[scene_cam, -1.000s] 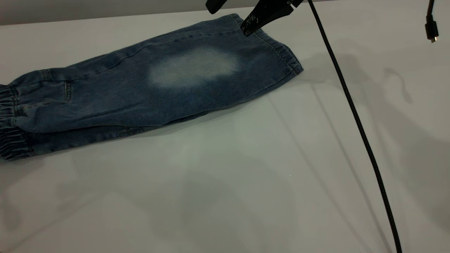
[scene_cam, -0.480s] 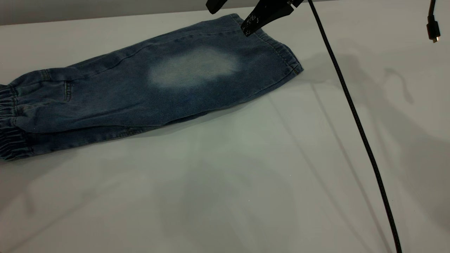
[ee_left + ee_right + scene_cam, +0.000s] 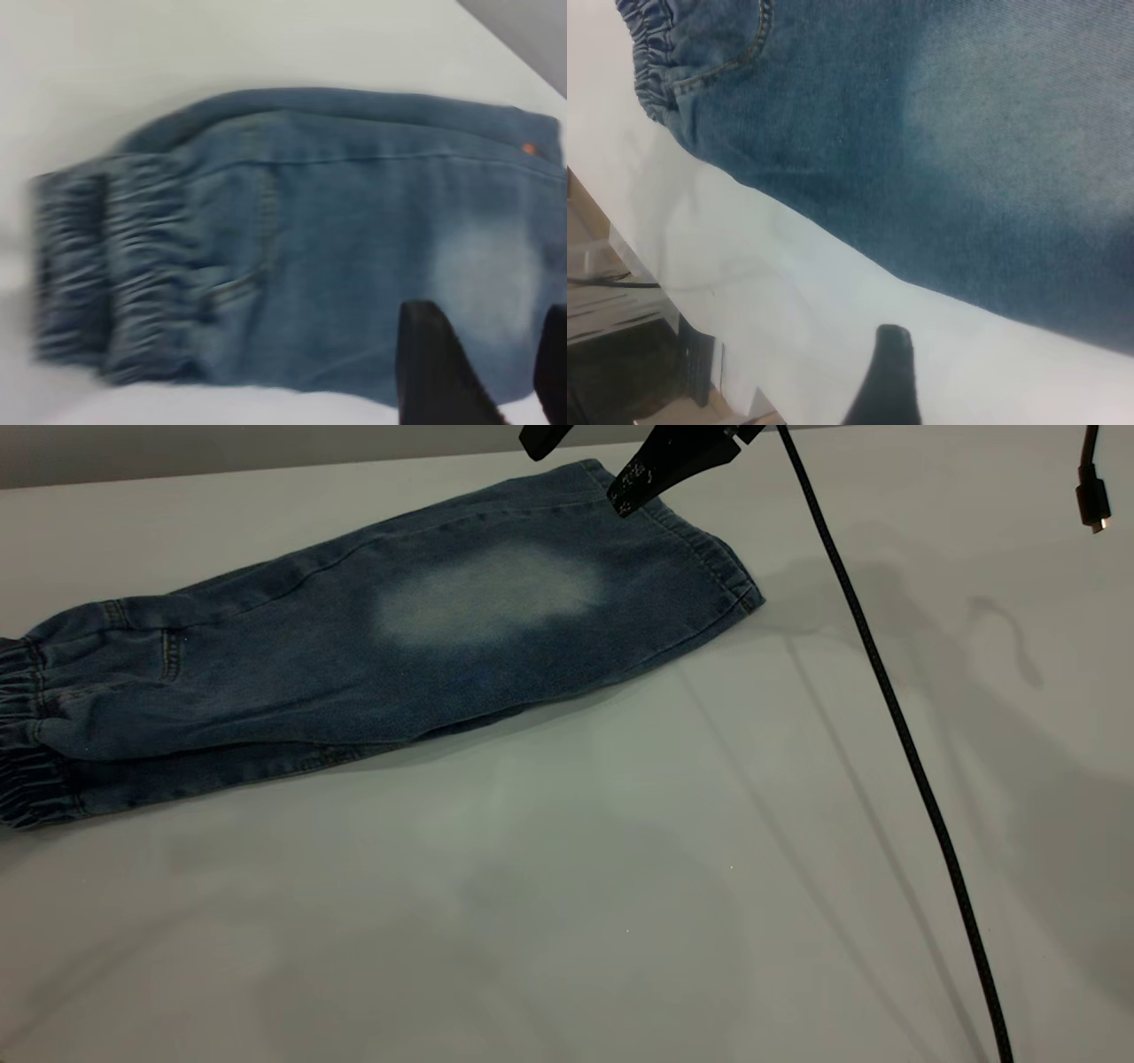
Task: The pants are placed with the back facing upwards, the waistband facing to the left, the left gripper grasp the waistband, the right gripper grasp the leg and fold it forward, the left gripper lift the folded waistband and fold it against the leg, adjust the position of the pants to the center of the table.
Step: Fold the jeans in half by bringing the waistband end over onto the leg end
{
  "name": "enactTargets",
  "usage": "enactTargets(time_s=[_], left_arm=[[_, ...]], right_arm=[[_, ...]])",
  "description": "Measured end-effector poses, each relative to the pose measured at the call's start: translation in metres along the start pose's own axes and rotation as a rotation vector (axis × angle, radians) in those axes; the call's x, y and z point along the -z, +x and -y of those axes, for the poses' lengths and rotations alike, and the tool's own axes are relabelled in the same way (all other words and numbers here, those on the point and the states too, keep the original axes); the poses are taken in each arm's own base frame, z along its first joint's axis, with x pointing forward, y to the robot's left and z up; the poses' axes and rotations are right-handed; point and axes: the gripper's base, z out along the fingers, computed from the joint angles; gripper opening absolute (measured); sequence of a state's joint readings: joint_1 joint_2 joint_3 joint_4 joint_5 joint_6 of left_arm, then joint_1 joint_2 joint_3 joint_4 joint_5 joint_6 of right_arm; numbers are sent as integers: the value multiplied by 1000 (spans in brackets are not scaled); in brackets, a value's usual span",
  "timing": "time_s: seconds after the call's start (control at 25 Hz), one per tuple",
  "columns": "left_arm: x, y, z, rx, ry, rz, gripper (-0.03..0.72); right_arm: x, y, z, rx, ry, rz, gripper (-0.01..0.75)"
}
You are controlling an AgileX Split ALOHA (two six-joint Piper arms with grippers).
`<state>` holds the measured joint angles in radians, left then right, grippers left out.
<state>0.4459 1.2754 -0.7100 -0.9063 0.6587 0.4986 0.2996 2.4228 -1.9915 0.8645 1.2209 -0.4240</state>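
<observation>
Two black fingertips of the right gripper (image 3: 580, 465) showed at the top edge of the exterior frame, spread apart and holding nothing, poised just above the hem end of the pants (image 3: 372, 646). In the left wrist view the left gripper (image 3: 483, 372) hung over the denim with its fingers (image 3: 430, 354) parted and nothing between them. The pants lay folded lengthwise across the upper left of the table (image 3: 576, 868), the leg (image 3: 532, 593) with its oval faded patch on top. The waistband (image 3: 22, 735) was at the far left edge, gathered in two stacked layers. A black cable (image 3: 895, 717) ran diagonally down the right side
</observation>
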Motion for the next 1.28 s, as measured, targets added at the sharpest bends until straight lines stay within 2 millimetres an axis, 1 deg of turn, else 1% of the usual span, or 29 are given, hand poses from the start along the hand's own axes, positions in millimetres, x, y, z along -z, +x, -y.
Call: enactTargets(time_s=[0.08, 0.2, 0.36, 0.48, 0.56, 0.68, 0.84, 0.92, 1.0, 1.08, 1.28], left_arm=[[5, 1, -17, 73, -21, 10, 272], [-1, 11, -40, 147, -72, -8, 272], [-19, 26, -63, 141, -163, -41, 270], [-29, 25, -77, 57, -231, -47, 270], [-34, 25, -81, 41, -237, -48, 277], [-42, 27, -85, 68, -225, -78, 328], [-56, 34, -95, 27, -234, -151, 467], [-64, 36, -100, 65, -231, -168, 540], [-73, 39, -105, 105, -223, -183, 588], [-81, 43, -110, 107, -214, -206, 602], [-99, 51, -121, 127, -187, -236, 586]], right_arm=[[0, 0, 0, 0, 1, 0, 574], [0, 0, 0, 0, 2, 3, 574], [0, -1, 1, 3, 7, 13, 574], [0, -1, 1, 3, 7, 14, 574], [0, -1, 1, 4, 7, 14, 574], [0, -1, 1, 7, 7, 14, 574], [0, -2, 1, 11, 12, 25, 574], [0, -2, 1, 14, 12, 24, 574], [0, -2, 1, 14, 12, 24, 574], [0, -2, 1, 13, 10, 25, 574], [0, -3, 0, 11, 4, 27, 574]])
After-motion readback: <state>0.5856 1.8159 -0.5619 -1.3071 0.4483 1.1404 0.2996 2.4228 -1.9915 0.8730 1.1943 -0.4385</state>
